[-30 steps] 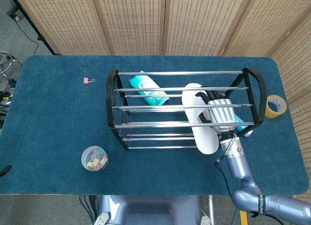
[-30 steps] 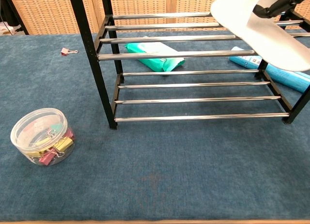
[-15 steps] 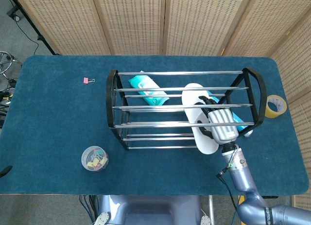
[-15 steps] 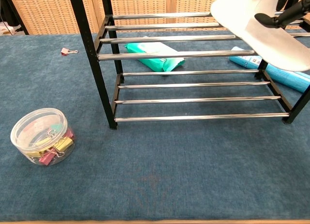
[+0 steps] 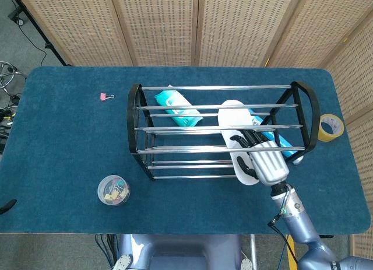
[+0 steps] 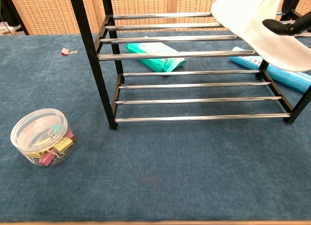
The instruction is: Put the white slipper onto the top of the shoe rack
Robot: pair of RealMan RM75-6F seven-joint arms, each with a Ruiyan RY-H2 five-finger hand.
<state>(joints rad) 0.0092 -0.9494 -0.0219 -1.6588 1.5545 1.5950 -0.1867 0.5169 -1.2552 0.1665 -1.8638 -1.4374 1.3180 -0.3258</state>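
Note:
The white slipper point(image 5: 232, 115) lies across the middle tier of the black and chrome shoe rack point(image 5: 175, 128), toward its right end, with its near end jutting past the front bar. My right hand point(image 5: 265, 159) hovers over that near end, fingers spread and gripping nothing. In the chest view the slipper point(image 6: 252, 25) rests on the rack's point(image 6: 170, 55) middle tier at the upper right, and a black fingertip point(image 6: 286, 26) shows above it. My left hand shows only as a black fingertip at the head view's left edge.
Under the rack lie a teal wipes pack point(image 5: 178, 108) and a blue tube point(image 6: 282, 74). A yellow tape roll point(image 5: 330, 128) sits right of the rack. A clear tub of binder clips point(image 5: 113, 189) stands front left, and a pink clip point(image 5: 105, 96) lies far left.
My right hand has drawn back toward the table's front edge, its fingers sliding off the slipper. The slipper has stayed in place on the rack's middle tier.

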